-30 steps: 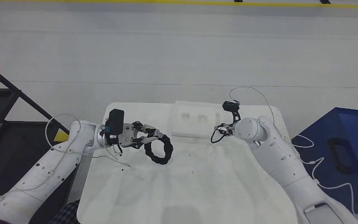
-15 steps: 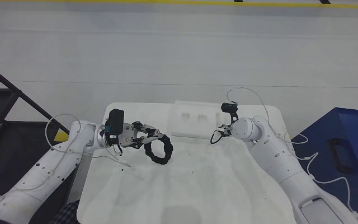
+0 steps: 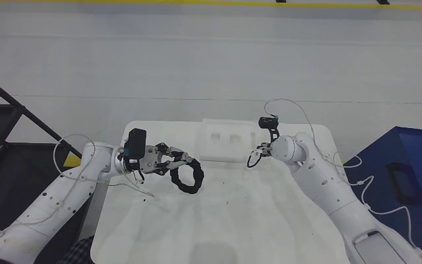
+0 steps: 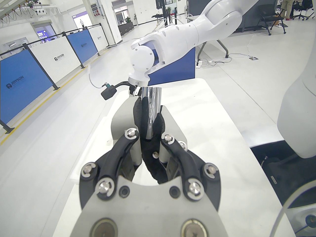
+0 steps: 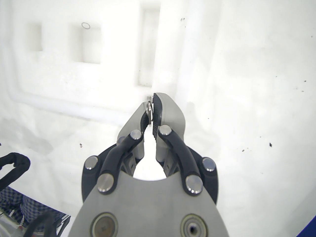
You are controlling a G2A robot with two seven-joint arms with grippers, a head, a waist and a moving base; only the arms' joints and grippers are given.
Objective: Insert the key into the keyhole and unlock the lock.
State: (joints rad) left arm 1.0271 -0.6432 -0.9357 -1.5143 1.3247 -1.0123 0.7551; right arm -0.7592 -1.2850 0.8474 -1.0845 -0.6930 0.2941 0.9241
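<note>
The right tool (image 5: 151,102) gripped the key (image 5: 148,111); the lock (image 3: 186,177), clenched in the left tool (image 3: 175,160), lay at 9 o'clock from it, barrel pointing roughly toward the key.

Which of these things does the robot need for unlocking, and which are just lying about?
For the job: the black cable lock, gripped by the left gripper; the key, pinched in the right gripper.
Lying about: the white foam tray; a small ring in one of its recesses.
</note>
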